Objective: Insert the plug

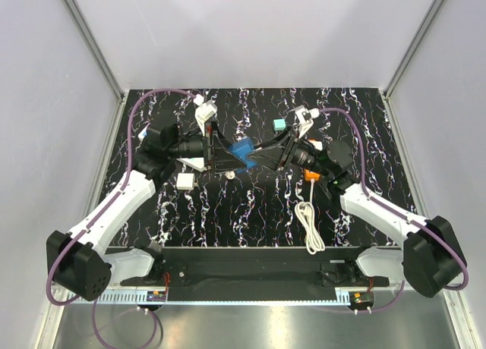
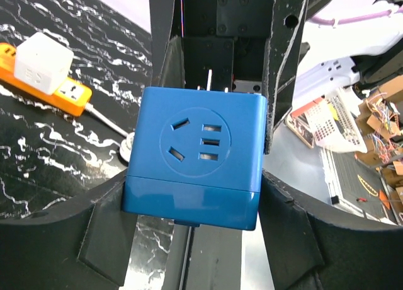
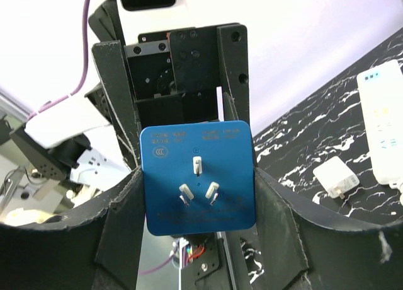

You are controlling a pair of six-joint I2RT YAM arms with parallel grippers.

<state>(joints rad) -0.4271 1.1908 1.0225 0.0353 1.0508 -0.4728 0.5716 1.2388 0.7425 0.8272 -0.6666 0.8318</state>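
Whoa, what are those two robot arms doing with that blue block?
The right arm is holding one blue cube, up above the table. The left gripper is open around it at the end with the socket holes, and the right gripper pinches it at the end with the metal prongs. It looks like one arm is passing it to the other. Off to the side, the white plug sits on top of the orange power strip.

Left arm (image 1: pixel 114 205) and right arm (image 1: pixel 380 212): white link shells, black cylindrical joint housings, black blocks at the bases. One purple cable (image 1: pixel 130 136) loops along each arm. Fingers (image 2: pixel 107 239) matte black, wedge-shaped, with pale scuffed edges.
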